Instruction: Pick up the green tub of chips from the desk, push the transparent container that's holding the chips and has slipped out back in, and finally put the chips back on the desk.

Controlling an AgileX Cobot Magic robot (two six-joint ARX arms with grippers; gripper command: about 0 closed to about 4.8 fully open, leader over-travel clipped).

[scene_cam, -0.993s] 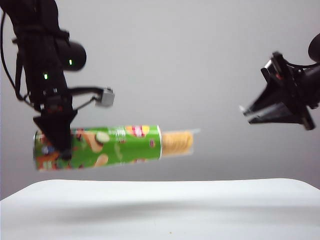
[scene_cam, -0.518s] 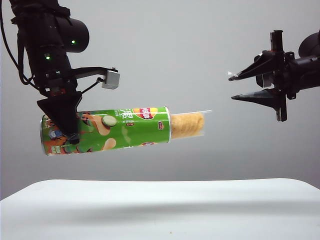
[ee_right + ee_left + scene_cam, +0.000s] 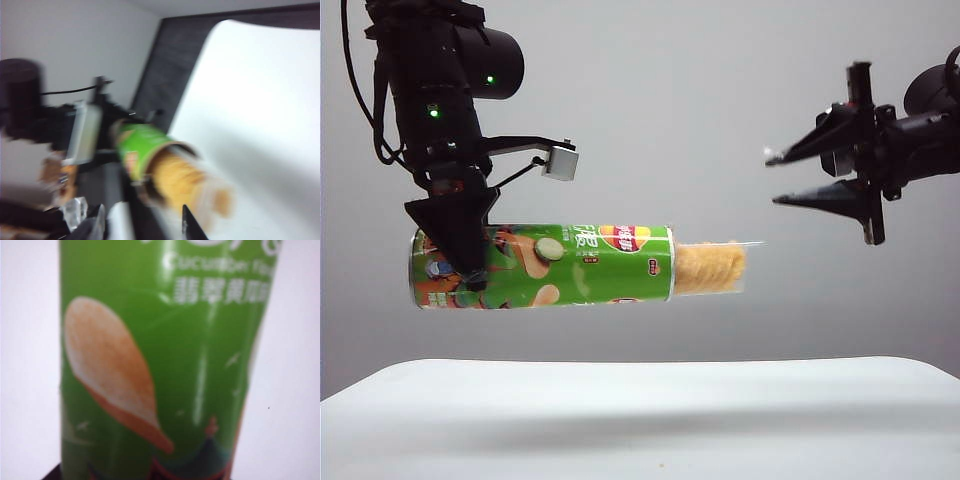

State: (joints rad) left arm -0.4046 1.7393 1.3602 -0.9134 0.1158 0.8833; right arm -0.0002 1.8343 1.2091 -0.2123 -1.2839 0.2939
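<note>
Pickup's done: your left gripper [image 3: 470, 272] clamps the green tub of chips [image 3: 542, 266] midair, right gripper [image 3: 775, 178] part open, transparent container [image 3: 712, 267] needs pushing in.

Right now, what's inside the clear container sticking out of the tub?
The container shows stacked chips in its exposed end. The rest is hidden inside the tub, gripped by the left gripper.

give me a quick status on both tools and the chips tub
Left tool clamped on green tub, held level above desk. Right tool open, off to the right, short of transparent container, which sticks out. Gap between clear.
</note>
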